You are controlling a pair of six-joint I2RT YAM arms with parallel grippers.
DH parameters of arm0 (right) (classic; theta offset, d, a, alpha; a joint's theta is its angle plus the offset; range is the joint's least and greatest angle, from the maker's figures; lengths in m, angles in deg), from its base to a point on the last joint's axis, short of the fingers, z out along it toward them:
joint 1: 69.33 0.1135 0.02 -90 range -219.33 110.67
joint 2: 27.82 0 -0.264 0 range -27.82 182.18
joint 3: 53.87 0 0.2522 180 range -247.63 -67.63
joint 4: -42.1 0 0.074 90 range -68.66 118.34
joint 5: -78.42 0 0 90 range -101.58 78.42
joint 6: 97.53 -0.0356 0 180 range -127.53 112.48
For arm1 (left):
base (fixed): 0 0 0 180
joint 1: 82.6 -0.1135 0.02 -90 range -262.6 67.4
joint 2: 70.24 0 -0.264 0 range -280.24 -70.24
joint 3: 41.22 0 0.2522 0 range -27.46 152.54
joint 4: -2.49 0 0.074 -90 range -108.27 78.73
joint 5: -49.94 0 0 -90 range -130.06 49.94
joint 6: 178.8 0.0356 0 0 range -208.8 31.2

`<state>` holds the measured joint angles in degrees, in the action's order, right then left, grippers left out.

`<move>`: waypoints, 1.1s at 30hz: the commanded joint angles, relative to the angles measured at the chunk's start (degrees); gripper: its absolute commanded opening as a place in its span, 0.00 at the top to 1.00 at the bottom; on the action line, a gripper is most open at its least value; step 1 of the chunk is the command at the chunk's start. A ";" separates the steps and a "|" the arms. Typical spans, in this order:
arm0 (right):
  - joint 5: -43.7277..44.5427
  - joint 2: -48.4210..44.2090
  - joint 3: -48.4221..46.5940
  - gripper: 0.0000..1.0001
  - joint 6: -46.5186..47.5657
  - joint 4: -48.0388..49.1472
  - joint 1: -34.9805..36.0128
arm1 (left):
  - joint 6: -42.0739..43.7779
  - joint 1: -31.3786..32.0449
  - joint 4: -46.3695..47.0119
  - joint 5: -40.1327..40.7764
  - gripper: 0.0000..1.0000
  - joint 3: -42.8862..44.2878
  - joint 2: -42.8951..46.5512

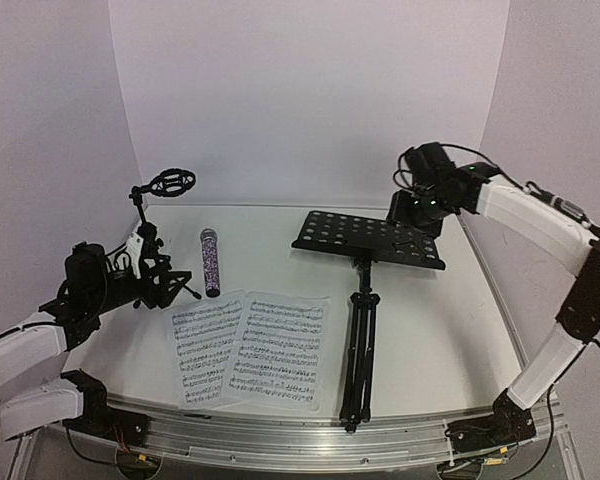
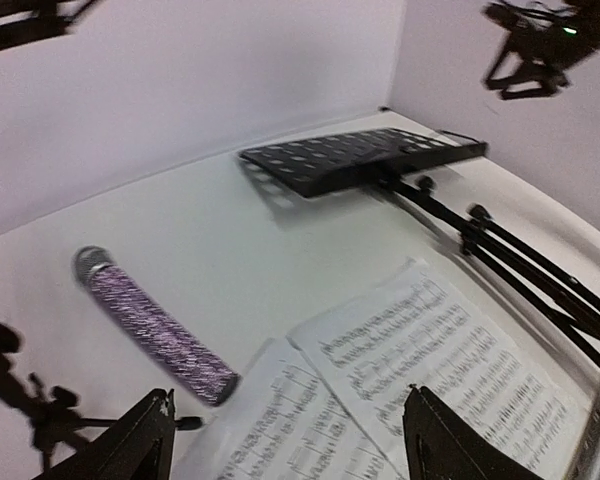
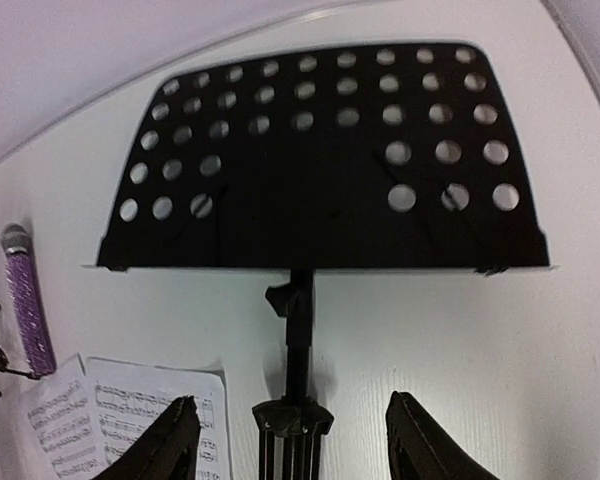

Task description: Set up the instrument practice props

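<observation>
The left gripper (image 2: 290, 395) gapes wide and empty. The mic stand (image 1: 168, 184) is upright just off its left finger, with the microphone (image 2: 150, 325) and music sheets (image 2: 420, 370) ahead. A careless sweep could topple the tripod or skid the paper. The right gripper (image 3: 290, 400), also spread and empty, hovers above the music stand (image 3: 320, 160), which lies flat ahead. Pinching only the desk edge risks it swinging loose.
</observation>
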<state>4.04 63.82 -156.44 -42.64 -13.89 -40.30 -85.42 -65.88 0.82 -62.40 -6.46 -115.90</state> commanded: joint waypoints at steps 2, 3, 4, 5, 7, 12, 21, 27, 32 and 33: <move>2.53 11.50 -5.92 0.48 -8.63 -7.34 5.41 | 3.54 8.38 -5.63 -8.23 0.22 4.79 -3.95; 2.13 13.76 -7.15 0.52 -8.55 -7.32 5.71 | 3.04 9.00 -4.63 -8.26 0.22 5.05 -5.31; 1.75 15.83 -8.23 0.55 -8.52 -7.29 6.03 | 2.52 9.55 -3.74 -8.31 0.22 5.30 -6.53; 1.34 17.51 -9.05 0.56 -8.59 -7.26 6.21 | 1.80 9.68 -3.02 -8.35 0.22 5.78 -7.71; 0.01 21.63 -11.06 0.56 -8.56 -7.26 6.31 | 1.11 9.73 -1.96 -8.35 0.22 6.87 -10.30; 0.45 28.26 -13.00 0.53 -9.13 -7.23 6.40 | 1.73 9.74 0.71 -7.92 0.22 7.77 -13.81; 3.96 31.25 -7.72 0.55 -10.23 -1.35 6.43 | 2.56 9.73 3.66 -7.13 0.22 7.88 -15.94; 6.43 32.75 -5.21 0.56 -11.19 2.52 6.39 | 3.01 9.74 4.22 -6.52 0.22 7.75 -16.23; 4.91 33.79 -2.27 0.53 -10.75 7.48 6.39 | 3.53 9.74 4.43 -5.40 0.22 7.57 -15.97; 4.66 34.03 -1.95 0.52 -11.03 8.09 6.39 | 3.58 9.74 4.44 -5.36 0.22 7.55 -15.96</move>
<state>8.81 96.20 -160.16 -52.63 -10.18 -33.92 -82.87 -56.29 2.82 -68.65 -0.89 -131.96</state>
